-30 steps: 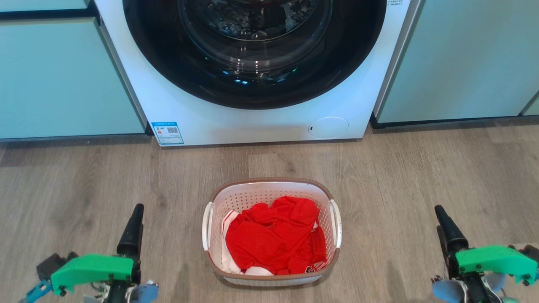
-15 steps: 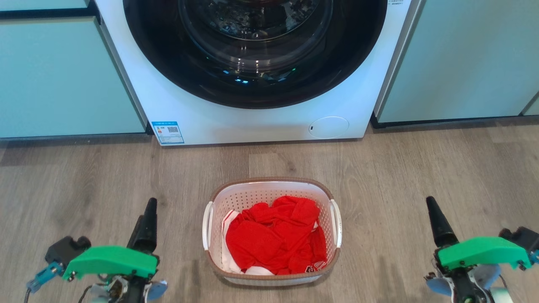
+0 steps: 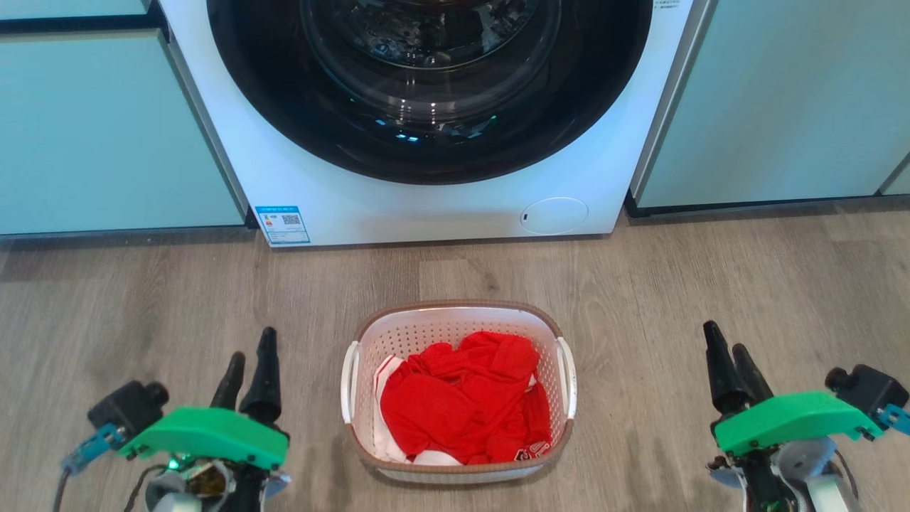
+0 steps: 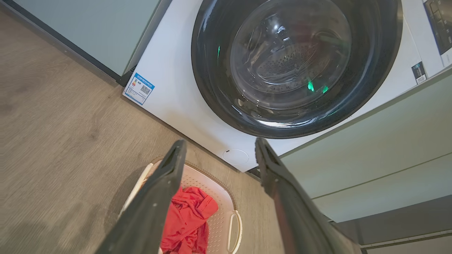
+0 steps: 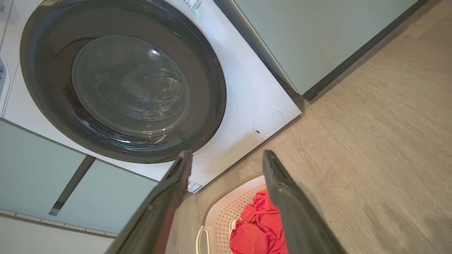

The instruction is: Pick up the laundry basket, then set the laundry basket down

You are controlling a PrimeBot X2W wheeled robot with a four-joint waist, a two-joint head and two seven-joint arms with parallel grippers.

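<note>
The laundry basket [image 3: 426,331] sits on the wooden floor [image 3: 142,299], straight in front of the white washing machine [image 3: 320,192] and a little apart from it, not touching. Its brown rim [image 3: 455,306] lies level. A heap of red clothes [image 3: 462,405], with some white cloth at the edges, lies inside. A white handle runs down each side: the left handle [image 3: 349,384] and the right handle [image 3: 567,377].

The left claw [image 3: 252,343] hangs over the floor to the left of the basket, near the left handle but clear of it, its tips pointing toward the machine. In the left wrist view its two dark fingers [image 4: 166,190] stand parted with a clear gap and nothing held; beyond them are one end of the basket, the red clothes and the machine's dark round door [image 4: 212,106].

The right claw [image 3: 724,337] hangs over the floor on the other side, farther out and well apart from the right handle. In the right wrist view its fingers [image 5: 282,201] are likewise spread and empty, with a corner of the basket showing between them.

Pale green cabinets [image 3: 92,128] flank the machine. A blue sticker [image 3: 283,225] sits at the lower left of the machine's front and a round cover [image 3: 554,215] at the lower right.
</note>
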